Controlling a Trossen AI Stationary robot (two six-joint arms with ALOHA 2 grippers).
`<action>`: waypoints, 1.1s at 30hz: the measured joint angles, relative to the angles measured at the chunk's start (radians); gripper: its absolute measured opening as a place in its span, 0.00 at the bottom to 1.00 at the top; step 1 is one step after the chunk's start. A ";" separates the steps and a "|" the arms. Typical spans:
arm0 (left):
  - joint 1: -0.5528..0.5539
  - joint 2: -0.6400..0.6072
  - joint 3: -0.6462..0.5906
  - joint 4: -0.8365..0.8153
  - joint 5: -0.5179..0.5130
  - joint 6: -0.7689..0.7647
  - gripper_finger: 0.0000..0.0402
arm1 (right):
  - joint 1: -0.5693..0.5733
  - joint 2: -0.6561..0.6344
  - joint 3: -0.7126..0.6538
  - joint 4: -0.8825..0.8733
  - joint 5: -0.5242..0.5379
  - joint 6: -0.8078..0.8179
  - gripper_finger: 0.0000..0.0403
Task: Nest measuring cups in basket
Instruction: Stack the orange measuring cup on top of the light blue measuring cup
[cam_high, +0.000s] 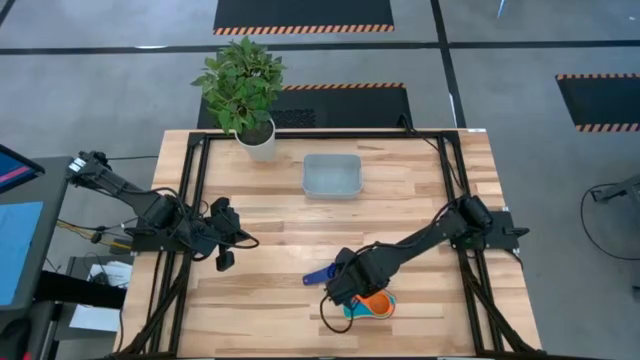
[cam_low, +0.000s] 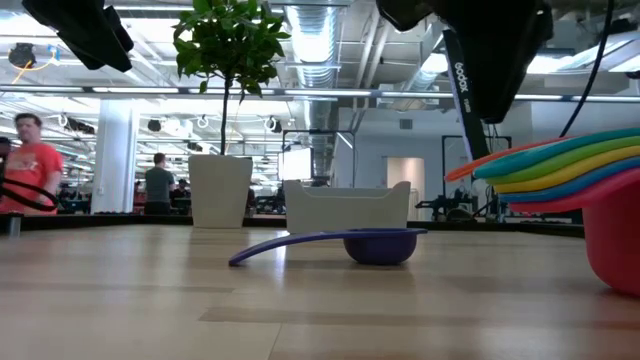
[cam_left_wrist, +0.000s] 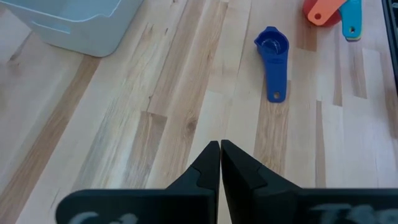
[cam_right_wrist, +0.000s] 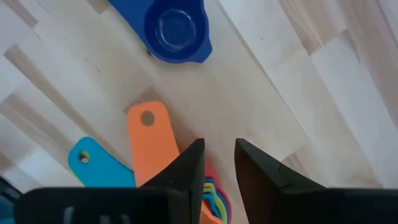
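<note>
A dark blue measuring cup (cam_high: 318, 275) (cam_low: 380, 243) (cam_left_wrist: 272, 46) (cam_right_wrist: 177, 31) lies alone, bowl up on the wood. Beside it, toward the near edge, stands a nested stack of cups (cam_high: 372, 305) (cam_low: 560, 165) with an orange handle (cam_right_wrist: 152, 146) and a light blue one fanned out. My right gripper (cam_high: 345, 290) (cam_right_wrist: 217, 162) hangs over that stack, pointing down, slightly open, with bare wood showing between its fingertips. My left gripper (cam_high: 243, 241) (cam_left_wrist: 219, 149) is shut and waits above the table's left part. The pale basket (cam_high: 332, 175) (cam_low: 347, 208) (cam_left_wrist: 74, 22) stands toward the far edge.
A white pot with a green plant (cam_high: 258, 140) (cam_low: 220, 190) stands at the far left corner, left of the basket. Bare wood lies between the basket and the cups. People show in the room beyond the table in the low view.
</note>
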 joint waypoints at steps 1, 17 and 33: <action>0.000 0.000 0.000 0.000 0.000 0.000 0.00 | -0.001 0.000 0.000 0.002 0.003 -0.002 0.27; 0.000 0.000 0.000 0.000 0.000 0.006 0.00 | 0.001 0.001 -0.086 0.117 0.007 -0.012 0.27; 0.000 0.000 0.000 0.000 0.000 0.006 0.00 | 0.026 -0.013 -0.141 0.273 -0.067 -0.090 0.27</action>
